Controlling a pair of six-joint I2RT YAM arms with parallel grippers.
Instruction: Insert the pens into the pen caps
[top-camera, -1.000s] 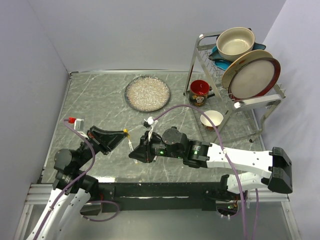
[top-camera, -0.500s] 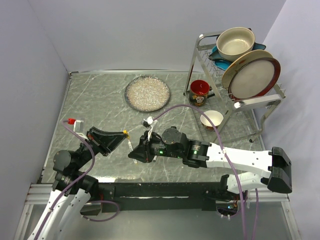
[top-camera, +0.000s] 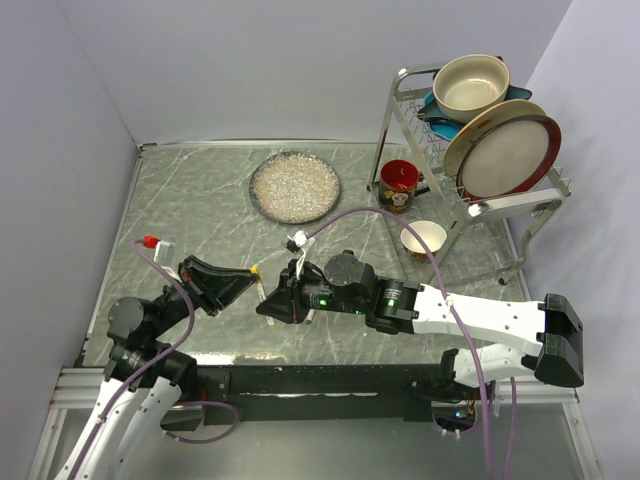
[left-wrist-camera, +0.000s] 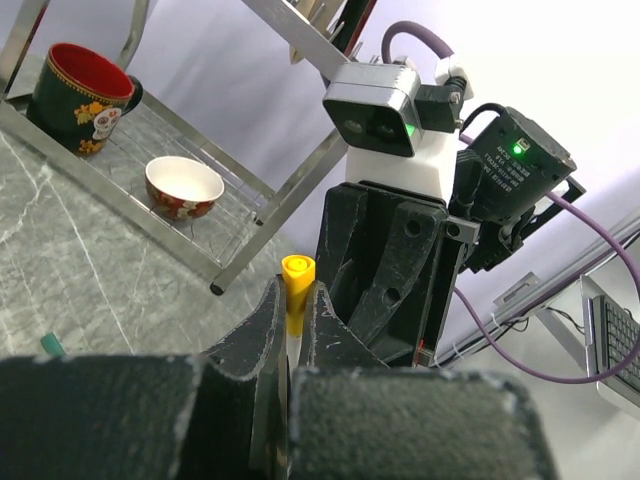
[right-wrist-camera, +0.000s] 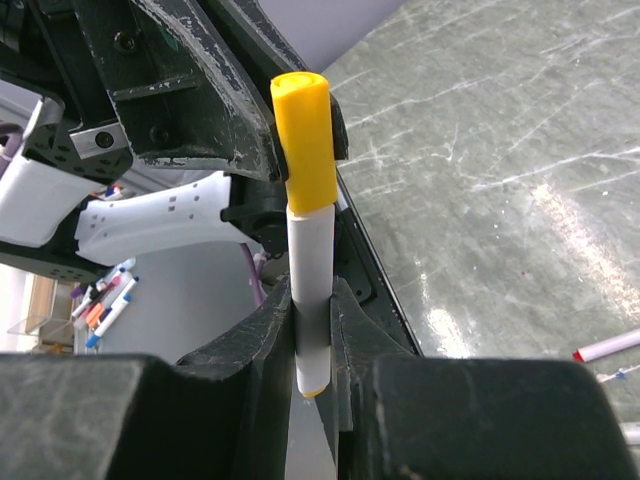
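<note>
My right gripper (right-wrist-camera: 312, 320) is shut on a white pen (right-wrist-camera: 310, 270) and holds it upright above the table. An orange-yellow cap (right-wrist-camera: 303, 130) sits on the pen's upper end. My left gripper (left-wrist-camera: 295, 295) is shut on that cap (left-wrist-camera: 297, 268), facing the right gripper. In the top view the two grippers meet at the table's front middle, the left gripper (top-camera: 249, 273) beside the right gripper (top-camera: 266, 298), with the cap (top-camera: 254, 269) and pen (top-camera: 261, 290) between them. Another pen (right-wrist-camera: 610, 347) with a red tip lies on the table. A dark green cap (left-wrist-camera: 50, 345) lies by the left gripper.
A speckled plate (top-camera: 294, 186) lies at the back middle. A red mug (top-camera: 399, 184) and a small bowl (top-camera: 424, 238) stand by the metal dish rack (top-camera: 505, 215) at the back right, which holds a bowl and a large plate.
My left gripper has shifted slightly right and toward the near edge with the yellow cap. The right arm has barely moved.
</note>
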